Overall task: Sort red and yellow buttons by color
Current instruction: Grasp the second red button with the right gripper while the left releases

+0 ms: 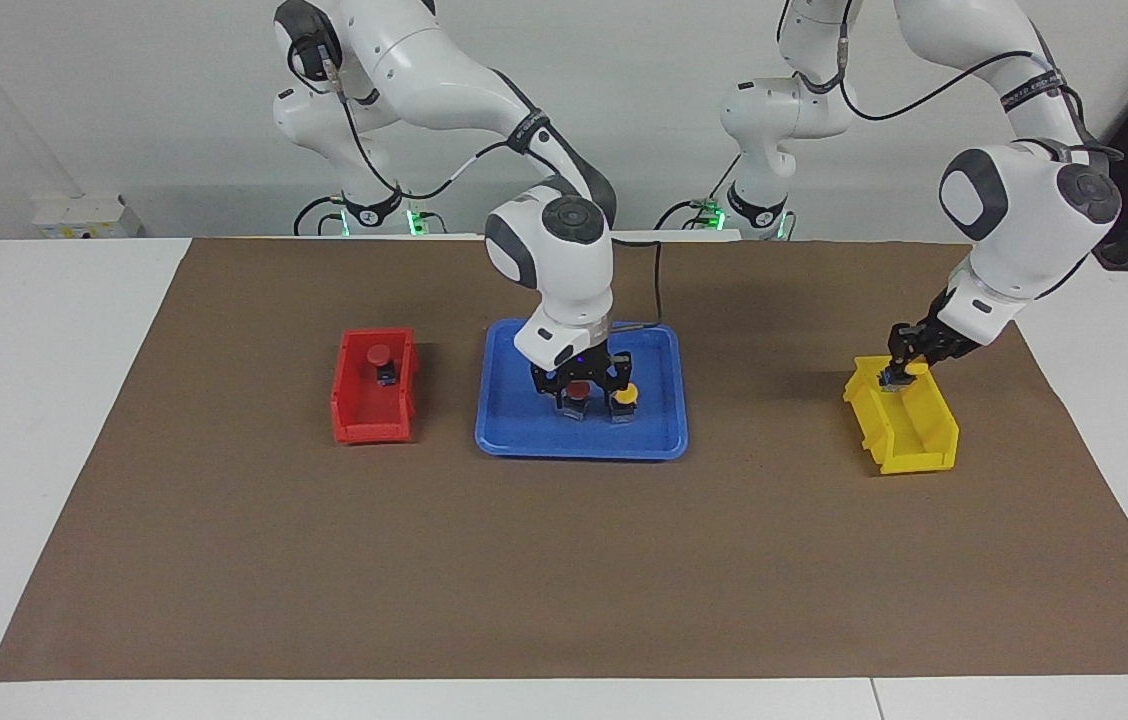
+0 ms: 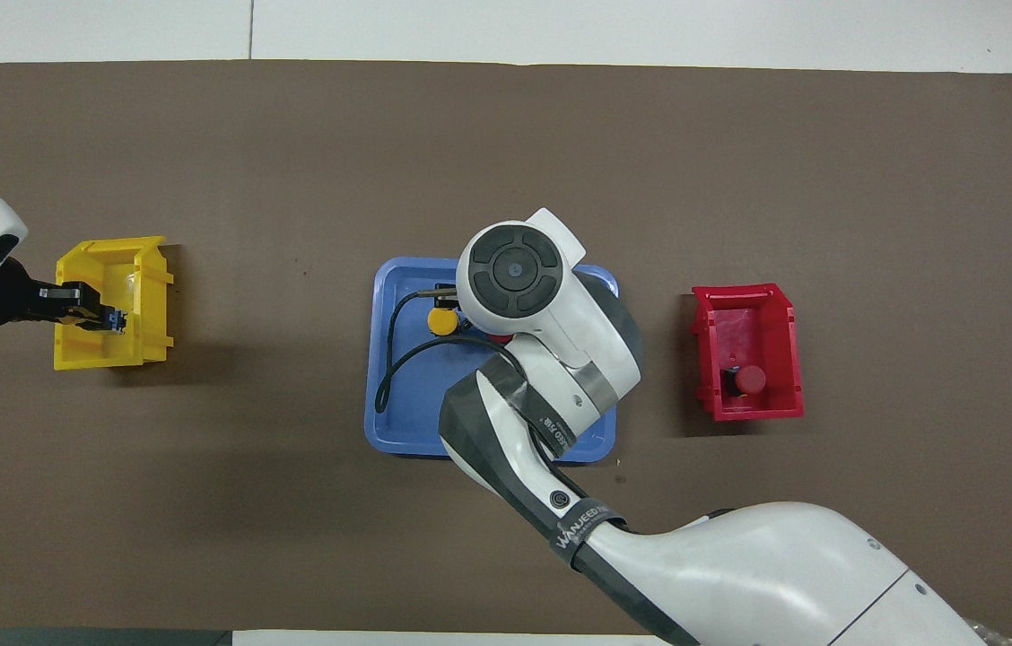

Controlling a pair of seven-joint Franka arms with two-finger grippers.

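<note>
One red button [image 1: 380,354] sits in the red bin [image 1: 354,420]. My left gripper [image 1: 900,374], jaws clenched on a yellow button [image 1: 914,368], hangs over the yellow bin [image 1: 929,445]. My right gripper [image 1: 579,392] is still above the blue tray's [image 1: 514,435] red button [image 1: 579,389], jaws still parted.

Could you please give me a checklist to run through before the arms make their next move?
1. Right gripper lowered around the tray's red-capped button in the blue plastic tray: not ok, still above it.
2. Right gripper closed on that button: not ok, fingers apart.
3. Tray's yellow-capped button beside it clear of the gripper: cannot tell.
4. Left gripper shut on the held yellow-capped button, over the yellow plastic bin: ok.
5. Red plastic bin holds one binned red-capped button, with room left: ok.
</note>
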